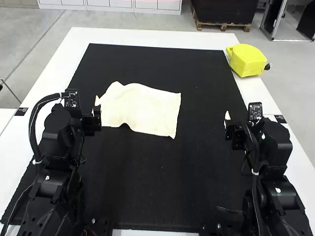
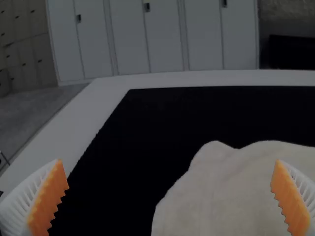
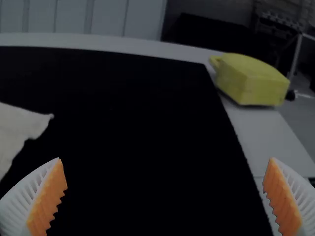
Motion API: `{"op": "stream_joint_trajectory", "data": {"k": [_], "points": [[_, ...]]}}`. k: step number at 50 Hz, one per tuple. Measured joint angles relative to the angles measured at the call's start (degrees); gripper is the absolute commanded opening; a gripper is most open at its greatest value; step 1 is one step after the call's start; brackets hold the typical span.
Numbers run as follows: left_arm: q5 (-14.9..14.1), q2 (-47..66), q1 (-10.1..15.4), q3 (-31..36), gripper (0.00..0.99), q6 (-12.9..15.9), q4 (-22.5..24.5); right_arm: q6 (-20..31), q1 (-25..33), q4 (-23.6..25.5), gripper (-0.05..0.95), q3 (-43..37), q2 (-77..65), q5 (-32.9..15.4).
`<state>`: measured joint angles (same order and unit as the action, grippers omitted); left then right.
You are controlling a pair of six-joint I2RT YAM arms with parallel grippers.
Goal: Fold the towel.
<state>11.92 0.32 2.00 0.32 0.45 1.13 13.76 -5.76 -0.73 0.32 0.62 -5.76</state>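
In the high view, a cream towel [image 1: 142, 109] lies spread as one uneven sheet on the black mat, its left side wavy and its right edge fairly straight. My left gripper [image 1: 96, 109] is at the towel's left end; it does not touch. Far to the towel's right, over the mat, is my right gripper [image 1: 227, 122]. From the left wrist, the towel [image 2: 221, 196] shows beyond my left gripper [image 2: 170, 196], whose fingers stand wide apart. The right wrist view has a towel corner [image 3: 19, 130] and my right gripper [image 3: 165, 194], open with nothing between its fingers.
The black mat [image 1: 162, 182] covers most of the white table [image 1: 142, 37]. A yellow case-like object [image 1: 247, 60] sits at the table's far right edge, beside the mat. Both arms stand at the near side, one on each side of the mat.
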Motion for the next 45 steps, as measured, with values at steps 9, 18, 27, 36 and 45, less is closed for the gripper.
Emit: {"op": "stream_joint_trajectory", "data": {"k": [9, 18, 27, 36, 45], "points": [[0.0, 0.0, 0.0, 0.0, 0.967, 0.0, 0.0, 0.0, 0.0, 0.0, 0.92, 0.0, 0.0, 0.0], [0.0, 0.0, 0.0, 0.0, 0.967, 0.0, 0.0, 0.0, 0.0, 0.3, 0.92, 0.0, 0.0, 1.3], [0.0, 0.0, 0.0, 0.0, 0.969, 0.0, 0.0, 0.0, 0.0, 0.6, 0.92, 0.0, 0.0, 3.4], [0.0, 0.0, 0.0, 0.0, 0.969, 0.0, 0.0, 0.1, 0.0, 0.7, 0.92, 0.0, 0.0, 4.7], [0.0, 0.0, 0.0, 0.0, 0.969, 0.0, 0.0, 3.6, 0.0, 0.7, 0.92, 0.0, 0.0, 5.2]]}}
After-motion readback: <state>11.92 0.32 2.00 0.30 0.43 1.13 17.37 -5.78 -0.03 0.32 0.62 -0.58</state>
